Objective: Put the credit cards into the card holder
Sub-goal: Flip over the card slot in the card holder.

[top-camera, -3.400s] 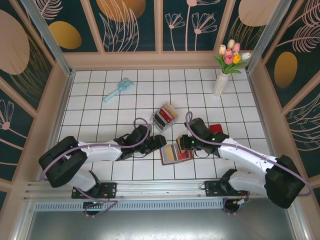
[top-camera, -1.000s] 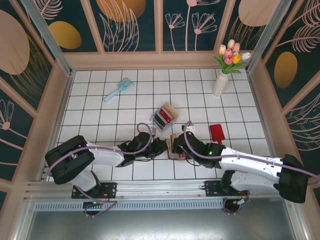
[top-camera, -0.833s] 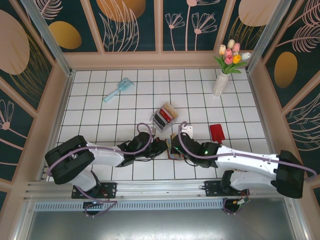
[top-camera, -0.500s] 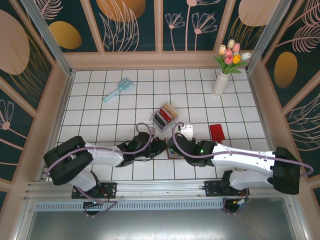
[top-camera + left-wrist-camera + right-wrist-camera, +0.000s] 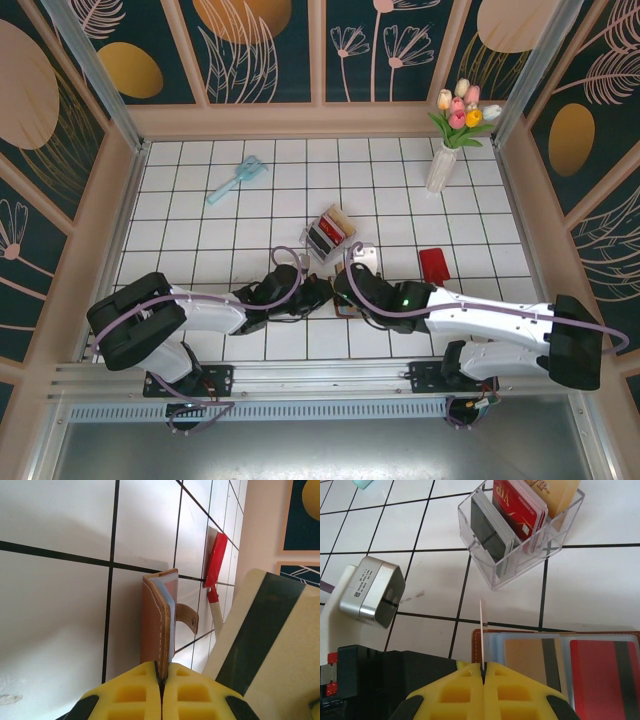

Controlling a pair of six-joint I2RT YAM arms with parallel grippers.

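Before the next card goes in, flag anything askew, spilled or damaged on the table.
Nothing spilled or damaged. One cover of the card holder stands on edge, pinched by the left gripper. The clear tray sits skewed to the tile lines.

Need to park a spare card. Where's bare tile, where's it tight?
Free: tiles between blue brush and vase; tiles between brush and left arm; tiles right of red scoop. Crowded: centre, where left gripper, right gripper with its credit card, card holder and clear tray bunch.
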